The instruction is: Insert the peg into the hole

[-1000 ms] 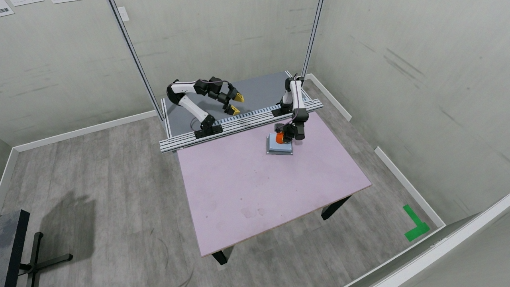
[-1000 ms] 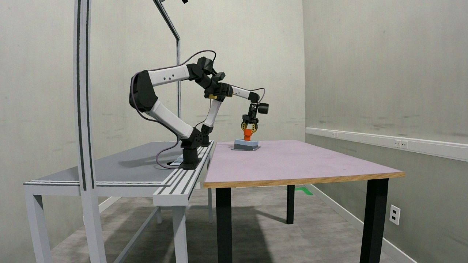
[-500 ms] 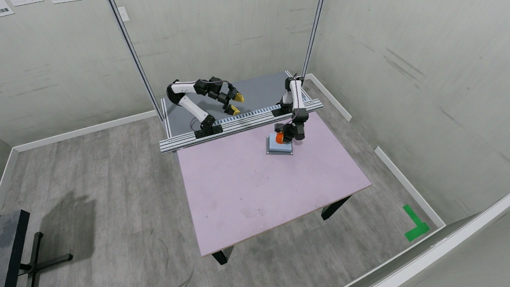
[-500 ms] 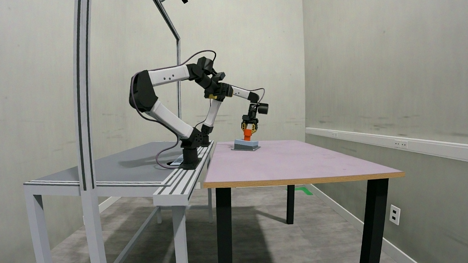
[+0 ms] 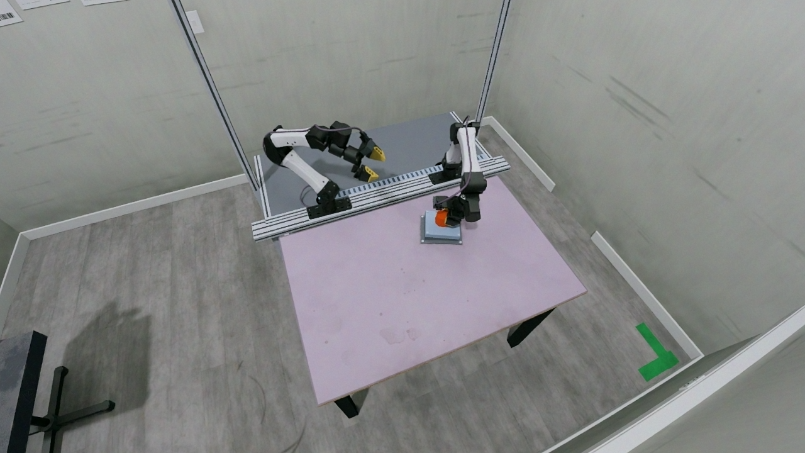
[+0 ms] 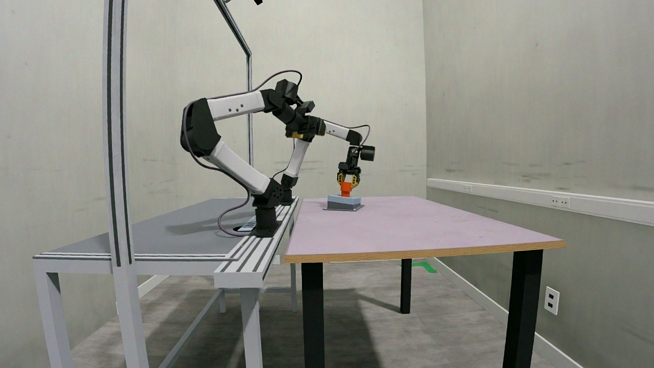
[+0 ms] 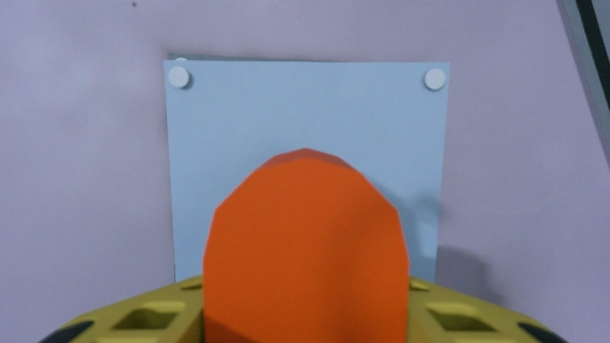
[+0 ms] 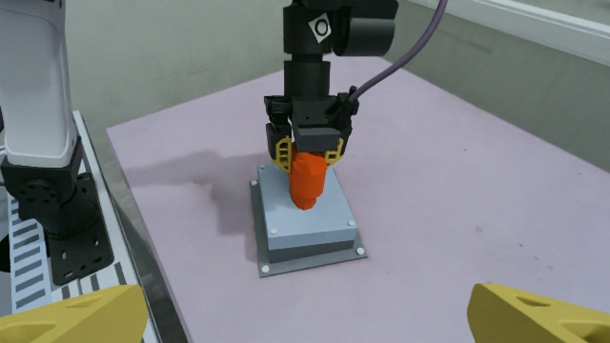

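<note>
"Where is the peg (image 5: 440, 218) (image 6: 345, 188) (image 7: 305, 238) (image 8: 307, 181)?"

"On or just above the plate (image 5: 441, 232) (image 6: 337, 199) (image 7: 214, 110) (image 8: 305, 229), near the tabletop's (image 5: 394, 309) (image 6: 411, 224) (image 7: 71, 143) (image 8: 429, 191) rail-side edge, towards the corner by the left arm. The left gripper (image 5: 444, 215) (image 6: 348, 180) (image 7: 305, 283) (image 8: 305, 171) is clamped on it; the right gripper's (image 5: 380, 167) (image 6: 297, 135) (image 8: 307, 291) fingers stand wide apart."

"Has it entered the hole?"

"Nobody can tell; the peg and gripper hide it. The arm should find the mouth with light sideways nudges, then lower slowly and straight. If it resists, it should lift slightly and recentre, never press harder, lest the peg jam."

"And its bearing?"

"Narrow end down, thick end in the fingers. Its long axis looks about upright, roughly square to the plate; a slight lean can't be ruled out."
</note>
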Available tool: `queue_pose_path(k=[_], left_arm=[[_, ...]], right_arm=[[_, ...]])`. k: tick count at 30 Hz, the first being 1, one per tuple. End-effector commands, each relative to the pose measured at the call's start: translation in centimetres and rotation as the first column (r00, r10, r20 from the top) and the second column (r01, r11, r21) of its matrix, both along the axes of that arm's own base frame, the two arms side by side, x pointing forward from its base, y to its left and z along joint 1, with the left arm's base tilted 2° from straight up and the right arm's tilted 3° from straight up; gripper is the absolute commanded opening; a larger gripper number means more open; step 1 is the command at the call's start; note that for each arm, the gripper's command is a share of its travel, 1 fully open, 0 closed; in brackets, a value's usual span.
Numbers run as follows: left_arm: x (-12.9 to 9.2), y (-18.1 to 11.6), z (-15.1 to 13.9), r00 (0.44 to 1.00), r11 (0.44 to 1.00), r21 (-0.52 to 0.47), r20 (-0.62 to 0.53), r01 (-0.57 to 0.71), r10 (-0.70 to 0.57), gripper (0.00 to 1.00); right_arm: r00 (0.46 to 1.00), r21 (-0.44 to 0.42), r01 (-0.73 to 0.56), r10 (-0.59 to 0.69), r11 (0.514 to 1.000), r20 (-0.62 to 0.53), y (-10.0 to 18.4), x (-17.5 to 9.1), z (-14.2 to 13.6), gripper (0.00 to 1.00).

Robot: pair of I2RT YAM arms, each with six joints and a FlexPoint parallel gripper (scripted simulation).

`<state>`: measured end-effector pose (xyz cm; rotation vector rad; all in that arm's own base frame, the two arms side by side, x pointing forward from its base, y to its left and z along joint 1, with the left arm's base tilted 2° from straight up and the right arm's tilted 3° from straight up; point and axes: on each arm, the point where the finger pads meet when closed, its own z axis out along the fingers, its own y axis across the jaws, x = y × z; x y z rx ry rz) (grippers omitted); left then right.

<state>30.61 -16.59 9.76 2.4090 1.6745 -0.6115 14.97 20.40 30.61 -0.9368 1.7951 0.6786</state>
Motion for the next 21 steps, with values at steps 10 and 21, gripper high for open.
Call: queue_pose_path(k=[10,21], left_arm=[[0.2,-0.3,-1.4,1.000,1.000,-0.012,0.011,-0.008,0.008,0.34],[0.4,0.0,-0.4,0.999,1.000,-0.014,0.038,-0.010,0.010,0.34]], right_arm=[[1.000,0.009,0.008,-0.008,1.000,0.009,0.0,0.2,0.5,1.00],[1.000,0.009,0.008,-0.008,1.000,0.009,0.0,0.2,0.5,1.00]])
